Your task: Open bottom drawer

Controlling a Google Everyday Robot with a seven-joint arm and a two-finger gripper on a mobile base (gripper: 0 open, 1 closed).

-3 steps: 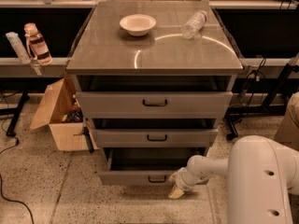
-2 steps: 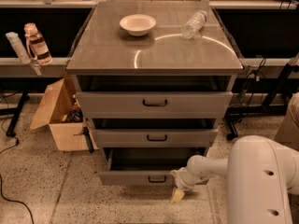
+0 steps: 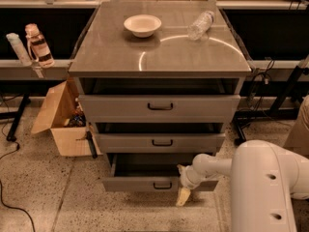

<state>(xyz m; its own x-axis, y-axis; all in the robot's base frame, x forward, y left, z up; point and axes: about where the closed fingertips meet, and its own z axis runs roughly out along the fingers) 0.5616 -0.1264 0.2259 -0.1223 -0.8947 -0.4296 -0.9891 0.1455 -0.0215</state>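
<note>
Grey flat-fronted metal bottom drawer (image 3: 135, 183) stays partly pulled out below the tabletop's (image 3: 159, 57) front edge. The white arm's pincer (image 3: 183, 188) remains just right of its black handle (image 3: 162, 185); it is open and not gripping.

The white, rounded plastic arm (image 3: 217, 164) comes out from the large smooth white shell (image 3: 263, 187) of the robot in the lower right corner and lies almost level, reaching toward the left side of the view. At its end the wrist bends down. The cream-coloured two-finger gripper (image 3: 184, 193) hangs low there, pointing downward and slightly left.
</note>
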